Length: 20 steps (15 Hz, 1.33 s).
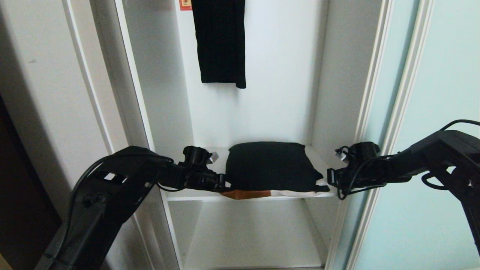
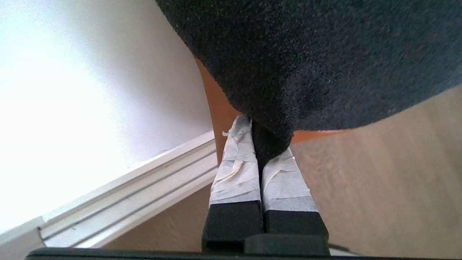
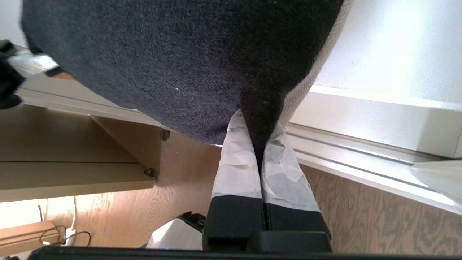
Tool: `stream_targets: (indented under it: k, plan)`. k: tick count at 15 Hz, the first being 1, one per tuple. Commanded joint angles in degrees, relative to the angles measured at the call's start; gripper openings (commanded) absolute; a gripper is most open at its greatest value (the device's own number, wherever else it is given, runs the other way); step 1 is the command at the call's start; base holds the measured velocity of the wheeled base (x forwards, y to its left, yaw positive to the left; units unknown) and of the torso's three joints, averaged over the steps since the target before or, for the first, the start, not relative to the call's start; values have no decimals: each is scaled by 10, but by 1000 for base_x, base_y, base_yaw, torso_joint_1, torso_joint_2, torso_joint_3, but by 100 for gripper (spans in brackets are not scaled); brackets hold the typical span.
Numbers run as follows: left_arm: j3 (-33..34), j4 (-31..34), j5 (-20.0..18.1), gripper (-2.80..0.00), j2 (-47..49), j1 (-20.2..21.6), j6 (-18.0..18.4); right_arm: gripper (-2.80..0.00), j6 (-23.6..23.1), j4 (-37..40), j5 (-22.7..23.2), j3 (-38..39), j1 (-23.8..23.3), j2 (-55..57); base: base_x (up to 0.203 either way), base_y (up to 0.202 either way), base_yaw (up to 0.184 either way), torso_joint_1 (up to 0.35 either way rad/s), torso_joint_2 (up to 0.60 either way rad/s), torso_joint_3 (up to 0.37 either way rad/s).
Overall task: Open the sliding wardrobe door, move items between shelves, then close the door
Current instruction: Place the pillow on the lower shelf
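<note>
A plump black cushion with orange and white parts showing along its front underside, sits at the front edge of a white shelf in the open wardrobe, gripped at both ends. The left gripper is closed tight on a pinch of the fabric at the cushion's left corner; the left wrist view shows its taped fingers pressed together with a tongue of black cloth between them. The right gripper is likewise clamped on the right corner, its fingers nipping a fold. Holding both ends looks meant to keep the soft cushion level for a lift, which appears to be the next step.

Room is tight sideways: each gripper works close to a wardrobe side wall, the cushion filling most of the shelf's width. Toward the robot the way is free, and a lower shelf lies just beneath, bare in the part seen. A dark garment hangs well above. The sliding door of pale frosted glass stands pushed to the right, behind the right arm.
</note>
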Motion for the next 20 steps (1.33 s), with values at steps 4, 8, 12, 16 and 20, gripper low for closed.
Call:
stream_targets:
  k: [4,8,12,16,20]
  plan:
    - [80,-25,35,-280,-80,-11,-18,-280,-4,-23,2,55,7,-49,0,0,0,0,0,0]
    - [206,-152,40,-280,-171,-11,-67,-280,-7,-57,2,104,20,-101,0,0,0,0,0,0]
    - [305,-215,62,-280,-203,-26,-71,-280,-6,-54,2,153,48,-157,0,0,0,0,0,0]
    - [372,-266,97,-280,-253,-44,-72,-280,-7,-58,0,233,72,-230,0,0,0,0,0,0]
    - [473,-313,101,-280,-324,-56,-69,-280,-6,-77,11,321,76,-290,0,0,0,0,0,0]
